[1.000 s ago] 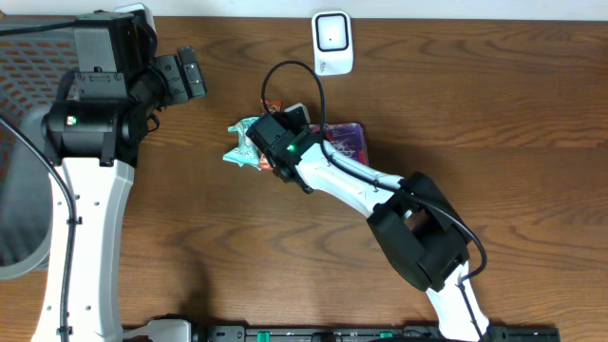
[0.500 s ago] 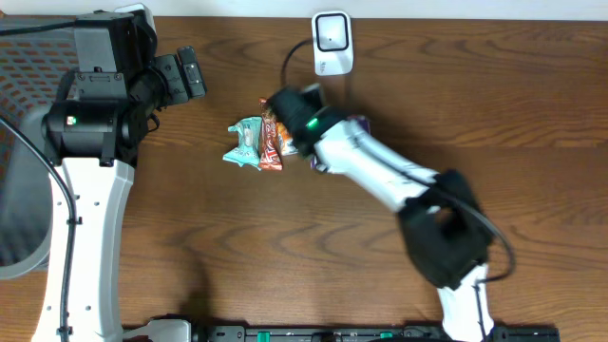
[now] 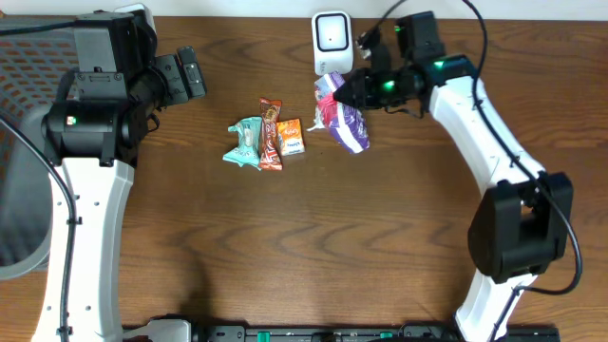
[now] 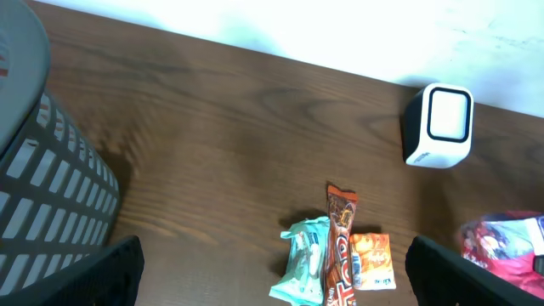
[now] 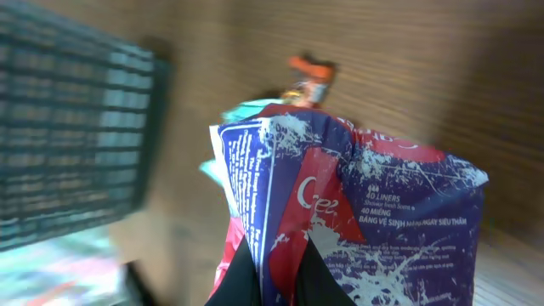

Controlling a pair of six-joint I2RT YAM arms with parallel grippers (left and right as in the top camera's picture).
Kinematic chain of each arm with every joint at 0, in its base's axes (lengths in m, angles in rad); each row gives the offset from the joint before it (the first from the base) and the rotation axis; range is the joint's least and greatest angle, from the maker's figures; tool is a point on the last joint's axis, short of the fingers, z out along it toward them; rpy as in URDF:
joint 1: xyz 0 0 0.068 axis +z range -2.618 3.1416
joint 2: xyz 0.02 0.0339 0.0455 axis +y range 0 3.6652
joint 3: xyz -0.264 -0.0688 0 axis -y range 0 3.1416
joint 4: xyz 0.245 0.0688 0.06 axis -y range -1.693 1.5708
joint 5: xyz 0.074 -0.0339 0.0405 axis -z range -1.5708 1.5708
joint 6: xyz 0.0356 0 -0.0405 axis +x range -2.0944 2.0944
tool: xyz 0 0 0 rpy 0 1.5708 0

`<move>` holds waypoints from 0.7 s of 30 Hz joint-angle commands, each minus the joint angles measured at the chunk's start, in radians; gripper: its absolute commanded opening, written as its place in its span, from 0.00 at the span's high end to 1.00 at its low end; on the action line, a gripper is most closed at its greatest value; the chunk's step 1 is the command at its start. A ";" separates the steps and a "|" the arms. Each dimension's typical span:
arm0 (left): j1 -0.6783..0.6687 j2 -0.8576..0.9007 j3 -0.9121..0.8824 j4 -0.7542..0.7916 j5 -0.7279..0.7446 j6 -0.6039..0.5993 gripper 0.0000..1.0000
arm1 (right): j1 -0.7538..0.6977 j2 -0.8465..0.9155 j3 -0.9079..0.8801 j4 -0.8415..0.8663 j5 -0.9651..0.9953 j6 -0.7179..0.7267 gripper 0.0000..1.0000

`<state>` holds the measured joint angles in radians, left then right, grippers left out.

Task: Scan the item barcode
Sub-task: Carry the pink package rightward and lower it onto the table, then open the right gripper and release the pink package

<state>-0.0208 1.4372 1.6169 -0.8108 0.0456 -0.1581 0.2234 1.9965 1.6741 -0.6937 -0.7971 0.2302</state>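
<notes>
The table (image 3: 190, 237) is showing dark brown wood grain with a smooth, faintly satin finish. The scanner (image 3: 332, 43) is looking like white moulded plastic — its front window is shining glossy. The purple packet (image 3: 344, 123) is gleaming as crinkled, printed film, and the teal wrapper (image 3: 243, 142), brown bar wrapper (image 3: 271, 133) and orange sachet (image 3: 291, 136) are glinting likewise. At the left, the basket (image 4: 42, 195) is appearing as grey slotted plastic — matt.

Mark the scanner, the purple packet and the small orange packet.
scanner (image 3: 332, 40): overhead view, front face.
purple packet (image 3: 349, 131): overhead view, lower half.
small orange packet (image 3: 291, 137): overhead view, middle.
</notes>
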 commanded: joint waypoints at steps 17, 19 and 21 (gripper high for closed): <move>0.003 0.006 0.010 0.000 -0.013 -0.004 0.02 | -0.121 0.022 -0.347 0.169 0.247 0.284 0.96; 0.003 0.006 0.010 0.000 -0.013 -0.004 0.02 | -0.123 0.012 -0.345 0.150 0.297 0.241 0.87; 0.003 0.006 0.010 0.000 -0.013 -0.004 0.02 | -0.127 -0.002 -0.333 0.109 0.361 0.228 0.75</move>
<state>-0.0208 1.4372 1.6169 -0.8108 0.0456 -0.1581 0.0998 1.9888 1.3460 -0.5430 -0.6956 0.4866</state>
